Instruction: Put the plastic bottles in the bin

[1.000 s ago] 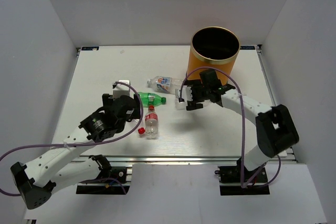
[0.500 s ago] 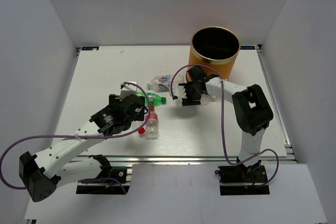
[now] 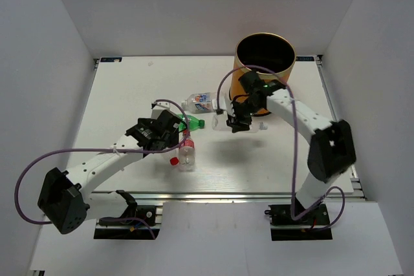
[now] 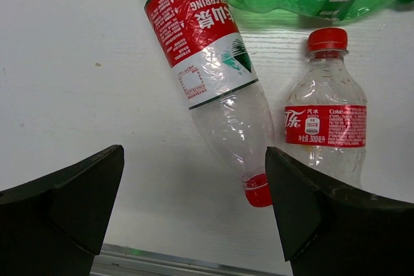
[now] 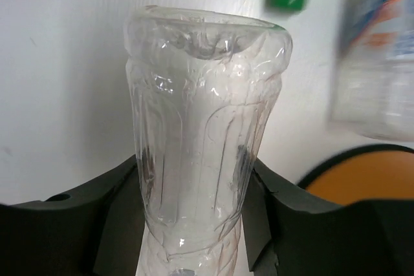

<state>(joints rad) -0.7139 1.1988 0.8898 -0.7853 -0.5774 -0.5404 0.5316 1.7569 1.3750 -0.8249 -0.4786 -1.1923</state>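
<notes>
Gripping a clear bottle in right gripper for the upper-right bin — holding left gripper wide over red-capped bottles.

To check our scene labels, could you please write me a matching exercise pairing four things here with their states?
Things:
1. green bottle
2. unlabelled clear bottle
3. bin
4. left gripper

States:
A. open, holding nothing
B. lying on the table
C. standing upright, orange
D. clamped in the right gripper

Pairs: 1-B, 2-D, 3-C, 4-A.
</notes>
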